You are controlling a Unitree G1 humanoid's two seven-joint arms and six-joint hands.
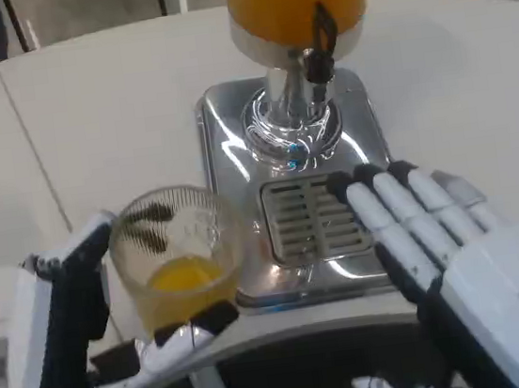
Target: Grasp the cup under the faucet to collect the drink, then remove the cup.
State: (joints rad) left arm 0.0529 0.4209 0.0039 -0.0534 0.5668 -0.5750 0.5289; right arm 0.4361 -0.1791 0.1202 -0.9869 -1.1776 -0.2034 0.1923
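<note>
Lower left of frame: left hand (60, 341), fingers (178, 341) wrapped round the clear ribbed cup (181, 260), upright, a little orange drink in the bottom. Cup sits left of the chrome drip tray (234, 140), off the slotted grate (305, 219) and faucet (320, 49). Right hand (455, 246) hovers, fingers apart, holding nothing, at lower right.
</note>
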